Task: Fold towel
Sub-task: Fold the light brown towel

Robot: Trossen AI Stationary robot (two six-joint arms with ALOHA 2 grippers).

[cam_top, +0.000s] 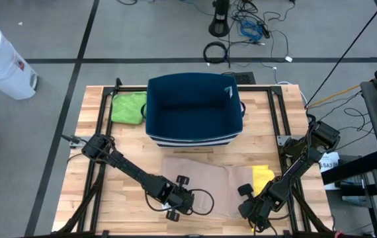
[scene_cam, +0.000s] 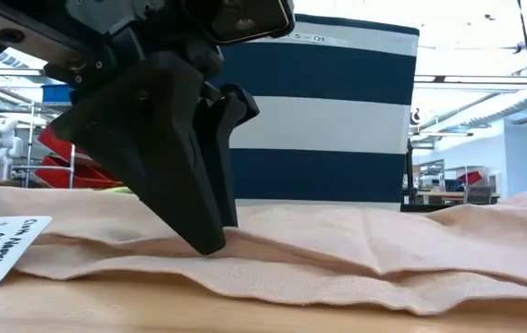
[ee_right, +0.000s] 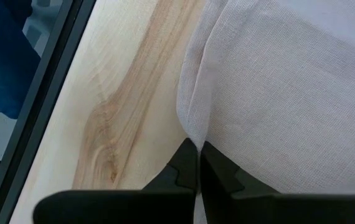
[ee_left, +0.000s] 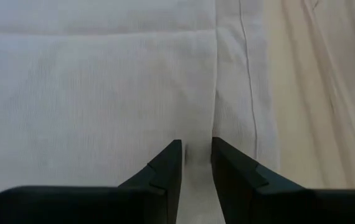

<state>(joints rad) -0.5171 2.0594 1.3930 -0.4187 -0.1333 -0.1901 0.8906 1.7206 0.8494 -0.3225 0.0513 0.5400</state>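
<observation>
The beige towel (cam_top: 198, 177) lay spread on the wooden desk (cam_top: 92, 142), just in front of the navy fabric bin (cam_top: 194, 109), its near edge rumpled into low ridges.

The left hand (cam_top: 182, 201) stood at the towel's near edge, left of the bin's centre, tips pressed down into the cloth. Its fingers (ee_left: 165, 171) were drawn partway together with a fold of towel between them, so it was about to pinch the hem there, probably to lift that corner.

The right hand (cam_top: 254, 213) sat at the towel's near right corner, close to a yellow cloth (cam_top: 262, 177) that lay beside the towel. Its fingers (ee_right: 187, 165) were pressed together on the towel's edge, holding the hem where the cloth met bare wood. With only the near right corner gripped so far, the likely aim was to carry that edge toward the bin and halve the towel.

A green cloth (cam_top: 129, 107) lay left of the bin. A white tag (scene_cam: 0, 250) on the towel carried handwriting, too slanted to read. The bin's stripe showed a small label ending in "D1".
</observation>
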